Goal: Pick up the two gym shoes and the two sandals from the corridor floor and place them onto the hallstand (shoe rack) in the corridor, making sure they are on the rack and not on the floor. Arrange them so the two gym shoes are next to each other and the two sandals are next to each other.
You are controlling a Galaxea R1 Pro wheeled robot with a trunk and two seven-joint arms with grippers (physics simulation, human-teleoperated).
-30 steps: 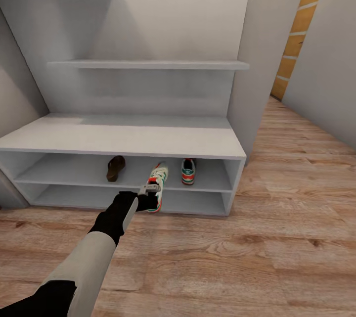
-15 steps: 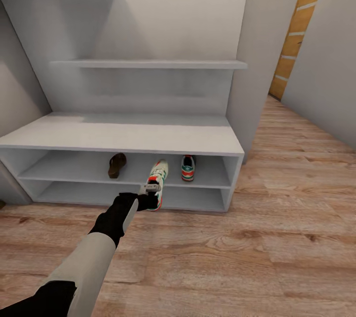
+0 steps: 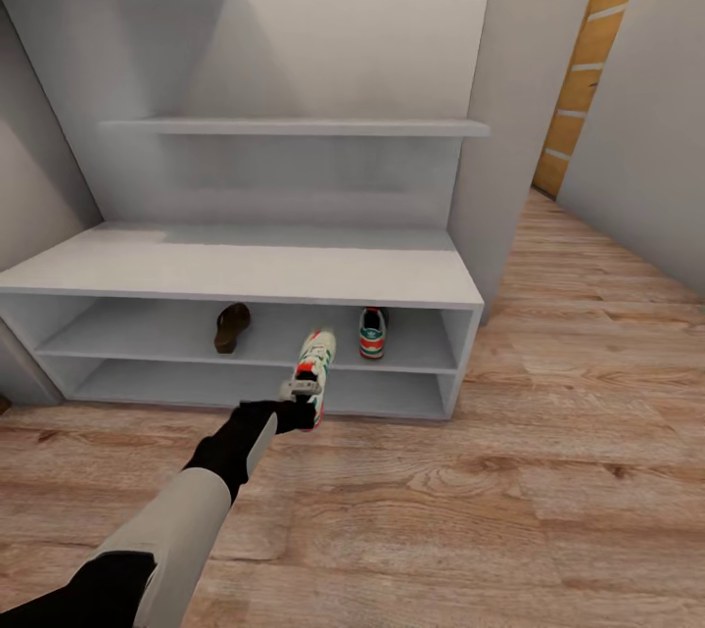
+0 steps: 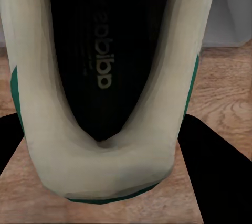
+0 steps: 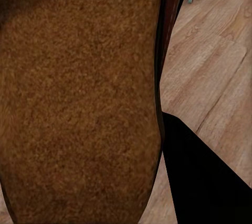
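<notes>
A: Looking at the hallstand (image 3: 245, 270) first: same framing as half a second ago, so no camera shift. Anything moved?

B: Only the left arm. Dropped slightly and straightened, bringing the held gym shoe (image 3: 315, 359) a touch lower, toe aimed at the upper open row, heel out over the corridor floor (image 3: 548, 471).

A: Meaning for the task?

B: Probably lining up to slide it in. Not on the rack yet, judging from the heel hanging in front of the shelf edge.

A: And inside the rows?

B: Upper row: shelved sandal (image 3: 232, 327) on the left, shelved gym shoe (image 3: 372, 332) on the right, well apart. Held gym shoe heading between them, nearer the right one. Good for pairing, if set just beside it.

A: Left gripper (image 3: 297, 393)?

B: Jaws pinching the heel. Confirmed in the left wrist view: pale heel (image 4: 105, 177) wedged between dark fingers (image 4: 215, 161) on both sides.

A: Right side?

B: Brown sole of the second sandal (image 5: 79, 103) pressed close to the right wrist camera, one dark finger (image 5: 205, 182) beside it, floor planks beyond. Likely carried, but cannot tell how the jaws stand.
</notes>
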